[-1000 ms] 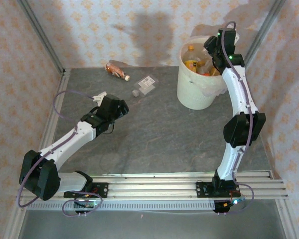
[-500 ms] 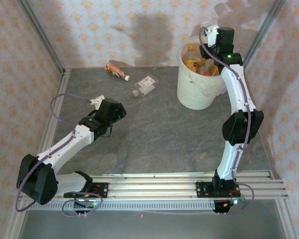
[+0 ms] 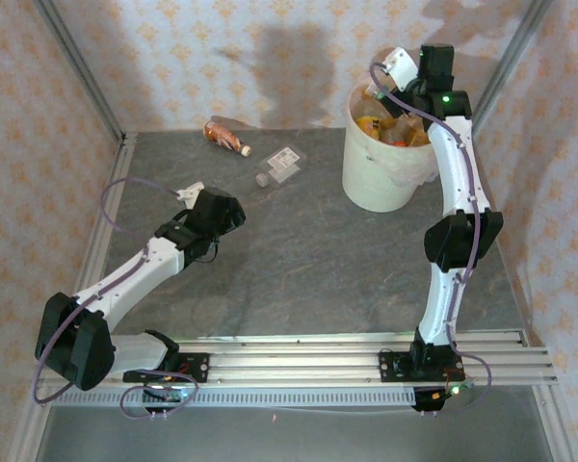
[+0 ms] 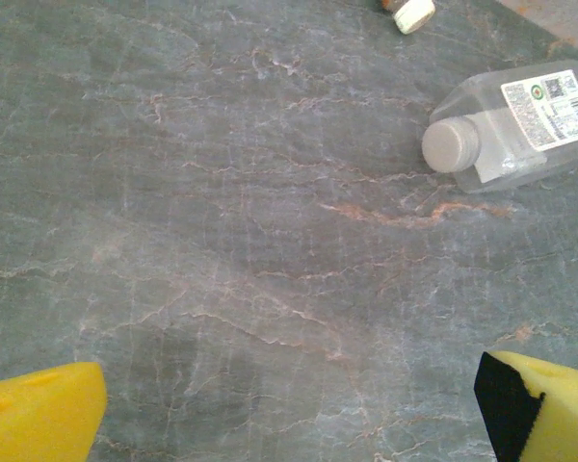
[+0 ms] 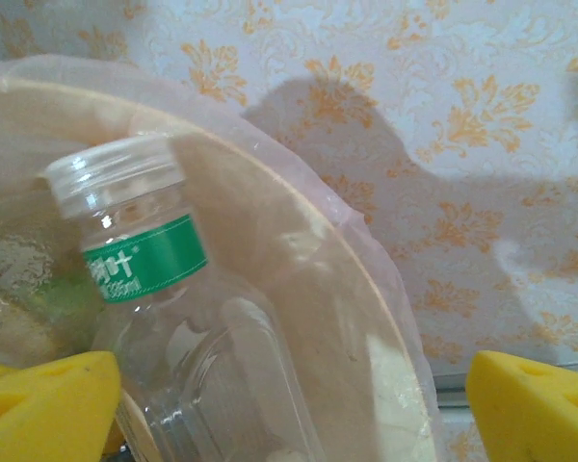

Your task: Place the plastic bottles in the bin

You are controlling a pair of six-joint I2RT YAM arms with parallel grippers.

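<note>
The left gripper [image 4: 289,412], yellow pads spread wide and empty, hung over the grey counter [image 4: 222,241]; a clear bottle [image 4: 515,125] with a grey cap lay on its side ahead and to its right, cap end nearest, long axis slanting away rightward. A reddish-brown bottle [image 3: 225,136] lay farther back, both nearer the left arm. The right gripper [image 5: 289,404], also spread, was above the white bin [image 3: 385,178], a green-labelled bottle [image 5: 173,318] inside beneath it.

The bin [image 3: 380,183] is set at the far right of the table [image 3: 308,274], with several plastic bottles [image 3: 374,123] piled inside it. Two more are laid to its left — the rear bottle [image 3: 223,135] close to the back wall [image 3: 270,58], the nearer bottle [image 3: 279,166] just right of it.
</note>
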